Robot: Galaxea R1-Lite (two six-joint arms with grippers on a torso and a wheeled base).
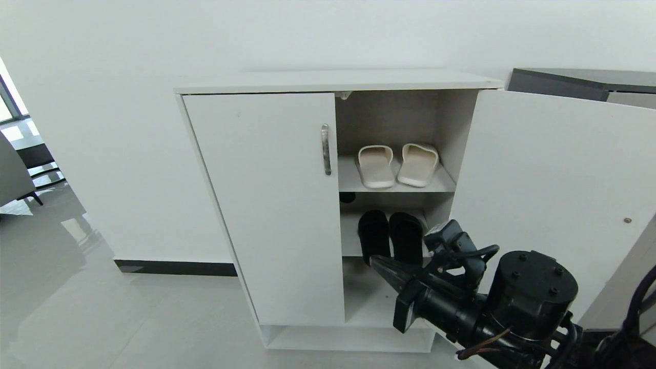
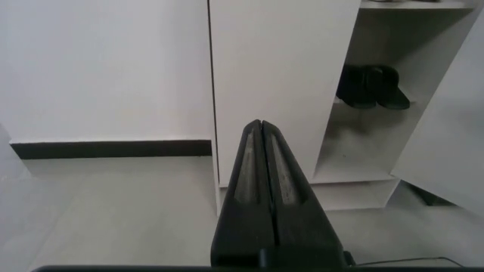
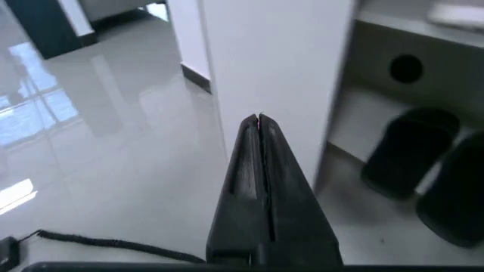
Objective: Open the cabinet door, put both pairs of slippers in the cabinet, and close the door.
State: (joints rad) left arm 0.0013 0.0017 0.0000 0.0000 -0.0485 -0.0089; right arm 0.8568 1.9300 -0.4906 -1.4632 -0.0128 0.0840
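Observation:
The white cabinet (image 1: 266, 205) stands against the wall with its left door shut and its right door (image 1: 553, 184) swung wide open. A cream pair of slippers (image 1: 397, 165) lies on the upper shelf. A black pair of slippers (image 1: 390, 236) lies on the shelf below, also seen as the black slippers (image 2: 374, 85) and black slippers (image 3: 431, 170) from the wrists. My right gripper (image 1: 376, 262) is shut and empty, low in front of the open compartment, its tip (image 3: 259, 121) near the left door's edge. My left gripper (image 2: 261, 125) is shut and empty, facing the cabinet's lower front.
The left door carries a metal handle (image 1: 325, 149). A dark grey cabinet (image 1: 584, 82) stands behind the open door at the right. Glossy grey floor (image 1: 102, 318) spreads to the left, with a chair (image 1: 15, 179) far left. A cable (image 3: 106, 243) lies on the floor.

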